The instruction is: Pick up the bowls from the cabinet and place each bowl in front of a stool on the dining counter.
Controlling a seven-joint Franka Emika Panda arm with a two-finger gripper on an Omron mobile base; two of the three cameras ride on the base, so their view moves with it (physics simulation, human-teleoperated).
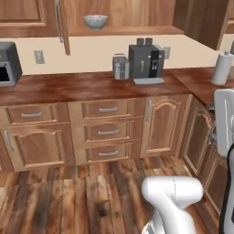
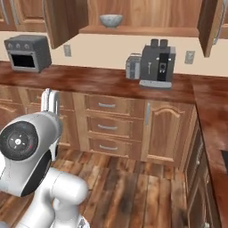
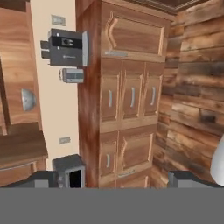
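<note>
With the pincer spread wide and empty, approach the marbled bowl level along the cabinet shelf, gripping its rim.

At the left edge of the left base view, the toaster oven is cut off. The cabinet runs off the top of the frame. The paper towel roll is partly cut off at the right edge. In the hand view the marbled bowl shows whole, turned on its side.
</note>
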